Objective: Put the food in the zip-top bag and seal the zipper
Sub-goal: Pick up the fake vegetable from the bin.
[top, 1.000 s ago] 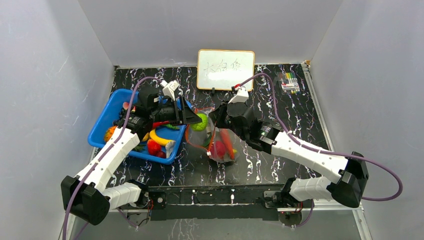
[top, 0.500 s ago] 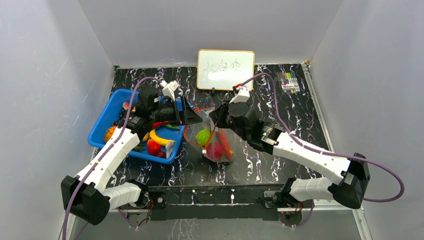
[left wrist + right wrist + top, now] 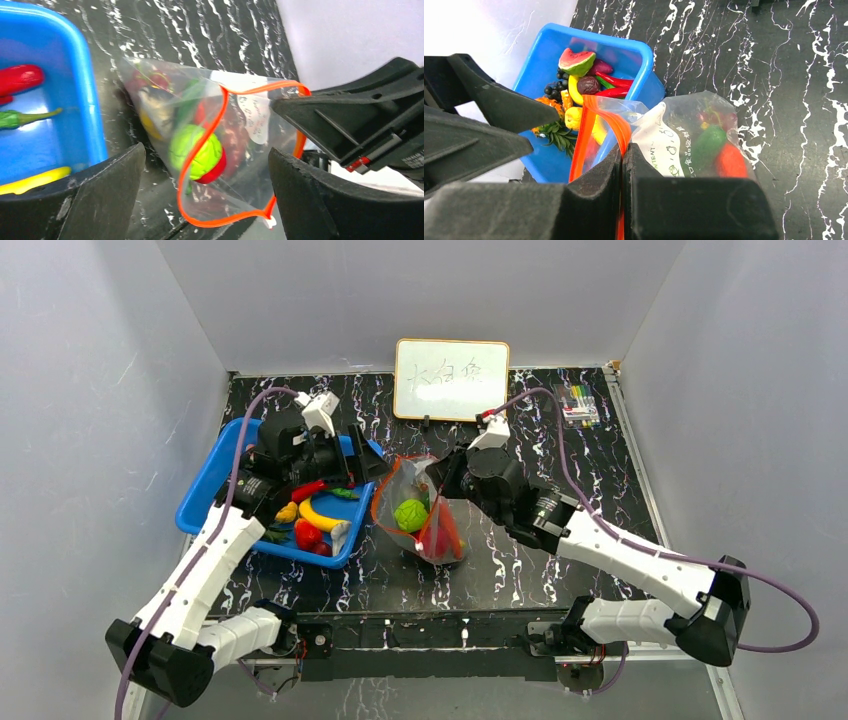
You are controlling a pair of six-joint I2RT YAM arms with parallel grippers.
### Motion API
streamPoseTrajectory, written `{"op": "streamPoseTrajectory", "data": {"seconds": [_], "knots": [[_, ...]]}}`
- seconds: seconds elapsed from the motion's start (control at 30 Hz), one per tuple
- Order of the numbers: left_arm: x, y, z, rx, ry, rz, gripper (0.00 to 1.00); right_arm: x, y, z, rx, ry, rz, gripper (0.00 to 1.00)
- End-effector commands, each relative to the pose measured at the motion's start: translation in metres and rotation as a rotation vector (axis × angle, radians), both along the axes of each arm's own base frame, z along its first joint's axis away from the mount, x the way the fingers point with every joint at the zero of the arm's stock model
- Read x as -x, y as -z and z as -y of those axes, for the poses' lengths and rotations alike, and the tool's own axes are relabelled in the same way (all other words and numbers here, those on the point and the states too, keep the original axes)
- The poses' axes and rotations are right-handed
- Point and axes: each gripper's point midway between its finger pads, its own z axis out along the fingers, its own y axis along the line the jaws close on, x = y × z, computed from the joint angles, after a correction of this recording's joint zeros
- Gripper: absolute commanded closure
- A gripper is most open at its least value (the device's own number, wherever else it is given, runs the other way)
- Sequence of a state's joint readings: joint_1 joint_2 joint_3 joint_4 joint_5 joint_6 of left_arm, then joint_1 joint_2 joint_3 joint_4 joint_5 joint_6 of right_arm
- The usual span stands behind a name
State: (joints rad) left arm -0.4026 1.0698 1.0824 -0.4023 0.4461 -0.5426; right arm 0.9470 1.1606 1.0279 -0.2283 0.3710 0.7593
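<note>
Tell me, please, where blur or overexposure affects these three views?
Top external: evenly lit and sharp, only the whiteboard reads bright. Left wrist: the left claw's fingers are dark, soft foreground shapes; the zip-top bag is in focus, the wall behind washed out. Right wrist: the right claw's fingers are near-black and blurred; the wall is blown white.

The whiteboard is carrying three handwritten dark characters, too small to make out. A white label on the zip-top bag is showing printed letters reading "ONTENT", with tiny illegible characters running beside them.
</note>
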Motion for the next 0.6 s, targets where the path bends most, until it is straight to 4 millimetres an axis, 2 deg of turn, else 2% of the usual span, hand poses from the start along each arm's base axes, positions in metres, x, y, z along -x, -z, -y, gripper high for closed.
{"op": "streamPoseTrajectory", "data": {"seconds": [0.0,0.27,0.43,0.53,0.57], "knots": [[-0.011,-0.003,-0.029,-0.117,-0.152,0.052,0.02,-0.001,-0.032,0.006,-0.073,0.017,0.085,1.0],[-0.035,0.018,-0.066,-0.273,-0.359,0.034,0.02,0.002,-0.033,0.017,-0.066,0.034,0.101,1.0],[-0.046,0.031,-0.091,-0.298,-0.517,0.016,0.02,0.004,-0.035,0.026,-0.062,0.051,0.114,1.0],[-0.05,0.043,-0.092,-0.24,-0.517,-0.045,0.02,0.005,-0.037,0.03,-0.062,0.056,0.121,1.0],[-0.053,0.048,-0.092,-0.225,-0.515,-0.066,0.06,0.006,-0.037,0.031,-0.06,0.057,0.123,1.0]]}}
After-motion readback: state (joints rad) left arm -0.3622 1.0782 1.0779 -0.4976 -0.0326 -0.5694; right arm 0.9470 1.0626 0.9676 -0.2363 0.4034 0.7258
